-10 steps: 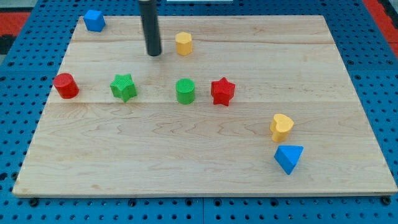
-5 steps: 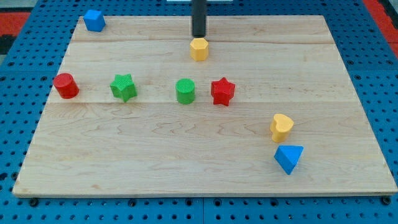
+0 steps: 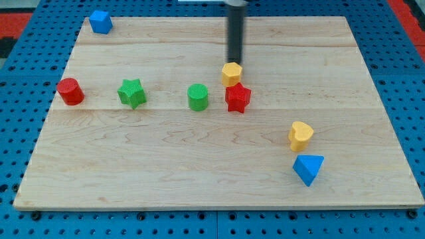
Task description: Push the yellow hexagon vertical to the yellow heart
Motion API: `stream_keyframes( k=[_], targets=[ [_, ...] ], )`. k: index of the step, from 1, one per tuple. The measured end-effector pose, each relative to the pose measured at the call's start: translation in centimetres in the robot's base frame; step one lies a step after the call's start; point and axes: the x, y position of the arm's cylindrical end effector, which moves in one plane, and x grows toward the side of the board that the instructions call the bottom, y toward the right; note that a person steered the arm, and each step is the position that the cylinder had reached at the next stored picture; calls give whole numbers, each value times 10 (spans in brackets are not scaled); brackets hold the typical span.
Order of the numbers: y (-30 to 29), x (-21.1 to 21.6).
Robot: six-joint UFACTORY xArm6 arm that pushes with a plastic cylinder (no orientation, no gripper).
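Observation:
The yellow hexagon [image 3: 231,73] sits near the board's middle, touching the top of the red star [image 3: 237,97]. My tip [image 3: 234,61] is just above the hexagon, at its upper edge. The yellow heart [image 3: 300,135] lies toward the view's lower right, well below and right of the hexagon, with the blue triangle [image 3: 309,168] just below it.
A green cylinder [image 3: 198,97] stands left of the red star. A green star [image 3: 132,92] and a red cylinder [image 3: 70,91] lie further left. A blue cube [image 3: 101,21] sits at the wooden board's [image 3: 199,172] top left corner.
My tip swung from the hexagon's left to above it and moved down and right. The hexagon slid down and right until it met the red star.

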Motion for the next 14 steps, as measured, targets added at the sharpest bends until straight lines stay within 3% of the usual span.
stream_keyframes(
  k=[1, 2, 4, 7, 8, 9, 10, 12, 13, 14],
  targets=[
    [-5, -33],
    [-23, -28],
    [-118, 1],
    [38, 21],
    [56, 44],
    [58, -23],
    [-10, 11],
    [47, 78],
    [54, 78],
    [53, 46]
  ],
)
